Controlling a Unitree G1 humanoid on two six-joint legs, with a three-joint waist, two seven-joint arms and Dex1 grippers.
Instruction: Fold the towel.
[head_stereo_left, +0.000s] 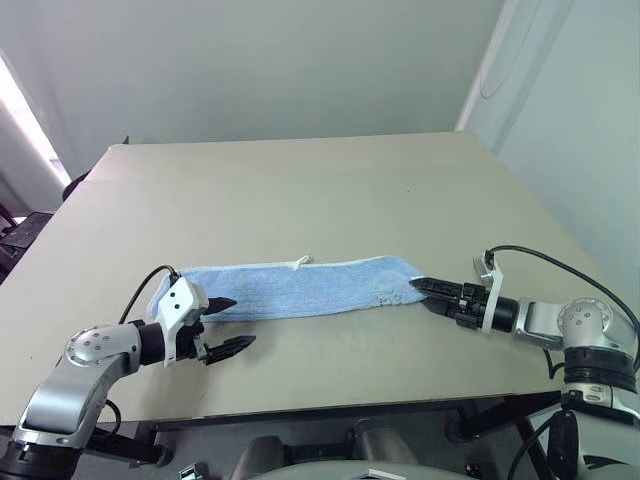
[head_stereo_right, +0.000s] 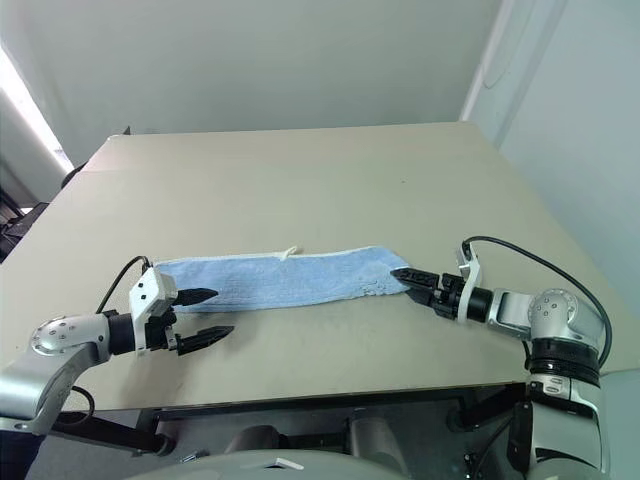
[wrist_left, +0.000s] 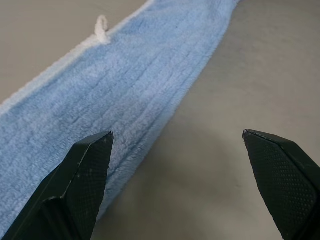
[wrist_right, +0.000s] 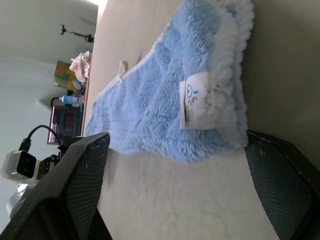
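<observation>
Left gripper (head_stereo_left: 228, 324): black fingers spread wide, nothing between them. One fingertip sits at the near edge of the towel's left end; whether it touches the cloth, cannot tell. The other fingertip hangs over bare table, nearer the robot.

Right gripper (head_stereo_right: 404, 274): wrist view shows its fingers also spread wide and empty, straddling the towel's right end, where the small white tag (wrist_right: 196, 103) lies face up. Tips are just beside that end, apparently not yet on it.

The soft light-blue ribbed microfibre towel with white stitched border (head_stereo_left: 295, 288) lies as a long narrow strip across the near part of the tan tabletop (head_stereo_left: 300, 190), running left to right between the two grippers. A little white loop (head_stereo_left: 301, 262) sticks out of its far edge.

Judgement: step in hand looks like taking hold of the short ends for the next fold. To do it well, each gripper should slide its lower finger under all layers at a corner, close on border stitching rather than fluff, and lift evenly so the strip does not skew.
</observation>
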